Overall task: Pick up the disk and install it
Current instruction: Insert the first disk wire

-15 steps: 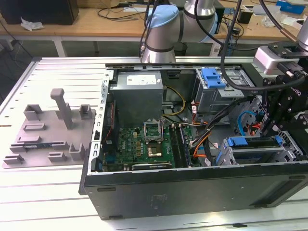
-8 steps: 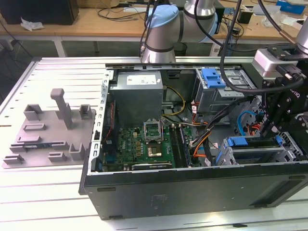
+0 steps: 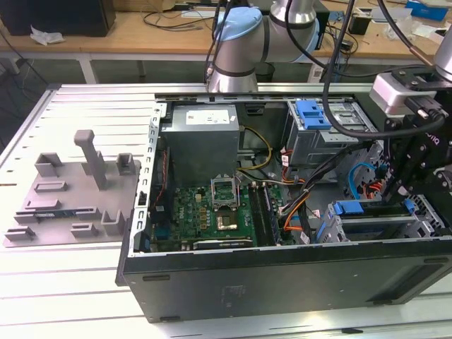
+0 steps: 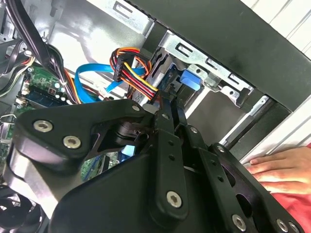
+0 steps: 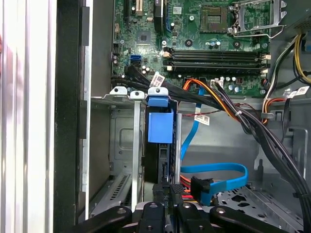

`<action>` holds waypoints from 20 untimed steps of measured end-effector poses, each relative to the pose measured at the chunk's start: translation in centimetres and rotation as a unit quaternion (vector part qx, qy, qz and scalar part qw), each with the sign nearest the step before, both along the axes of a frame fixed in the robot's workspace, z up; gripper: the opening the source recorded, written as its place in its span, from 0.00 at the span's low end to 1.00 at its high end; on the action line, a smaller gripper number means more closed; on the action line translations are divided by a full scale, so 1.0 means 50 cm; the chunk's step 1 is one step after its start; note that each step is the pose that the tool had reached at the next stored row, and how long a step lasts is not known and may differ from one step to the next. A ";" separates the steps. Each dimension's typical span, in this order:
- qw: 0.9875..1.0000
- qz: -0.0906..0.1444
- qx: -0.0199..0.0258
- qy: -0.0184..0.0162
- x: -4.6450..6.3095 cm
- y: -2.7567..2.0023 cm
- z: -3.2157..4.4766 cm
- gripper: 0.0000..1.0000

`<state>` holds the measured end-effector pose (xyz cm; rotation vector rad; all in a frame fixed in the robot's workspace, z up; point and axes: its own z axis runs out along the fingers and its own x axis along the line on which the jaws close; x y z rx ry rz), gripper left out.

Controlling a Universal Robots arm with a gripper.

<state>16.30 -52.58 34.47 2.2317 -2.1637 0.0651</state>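
Note:
The disk (image 5: 159, 121) stands on edge in a slot of the metal drive cage (image 5: 124, 141), its blue carrier end facing up. In the exterior view the disk's blue carrier (image 3: 348, 208) sits in the cage at the case's near corner on the exterior view's right. My gripper (image 5: 168, 187) hangs right over that slot. The black fingers are drawn together, with their tips at the disk's dark edge. In the second wrist view the gripper (image 4: 167, 97) points at the blue tab (image 4: 190, 80). The gripper (image 3: 399, 194) is closed on the disk's edge.
Bundled power and blue data cables (image 5: 221, 177) cross the case beside the cage. The motherboard (image 3: 212, 212) and power supply (image 3: 203, 138) lie towards the exterior view's left, with a grey fixture plate (image 3: 70, 198) outside. A person's hand (image 4: 282, 170) rests beside the case.

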 end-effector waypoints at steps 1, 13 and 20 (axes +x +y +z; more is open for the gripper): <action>1.000 0.000 0.000 0.000 0.000 0.0000 0.000 0.17; 1.000 0.000 0.000 0.000 0.001 0.0000 -0.007 0.17; 1.000 0.000 0.000 0.000 0.001 0.0000 -0.014 0.17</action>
